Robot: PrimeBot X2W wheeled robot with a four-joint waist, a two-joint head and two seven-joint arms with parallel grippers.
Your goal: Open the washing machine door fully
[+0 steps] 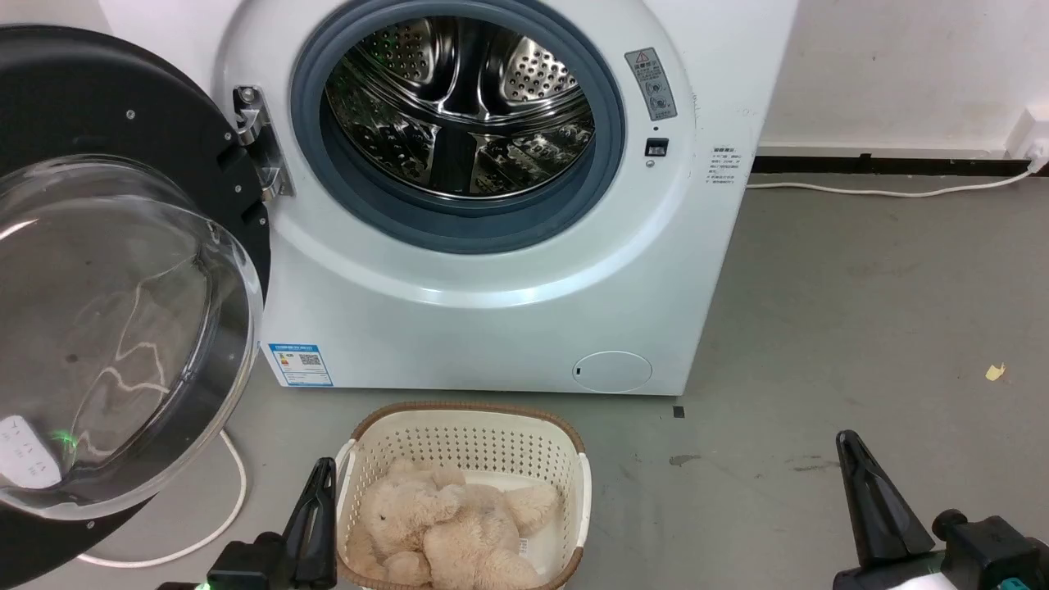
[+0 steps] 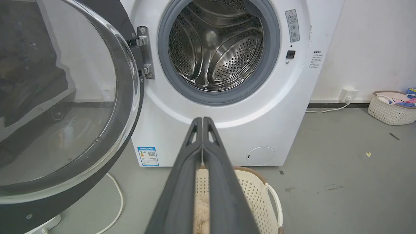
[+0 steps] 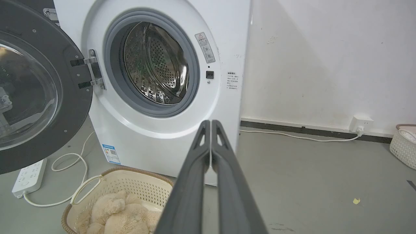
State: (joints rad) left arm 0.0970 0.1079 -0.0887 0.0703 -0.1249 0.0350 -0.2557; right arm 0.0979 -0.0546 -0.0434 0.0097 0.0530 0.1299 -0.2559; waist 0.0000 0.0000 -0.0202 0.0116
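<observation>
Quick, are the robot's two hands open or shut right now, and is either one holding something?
Left hand: shut, fingers pressed together, holding nothing.
Right hand: shut, fingers pressed together, holding nothing.

Head view looking down, both wrist views low, level, all sharing washing machine (image 1: 492,328)

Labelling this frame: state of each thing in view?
washing machine door: wide open, hinged at left.
drum: empty as far as seen.
basket: holds a plush toy.
left fingers: shut, holding nothing.
right fingers: shut, holding nothing.
wall socket: plug in it.
</observation>
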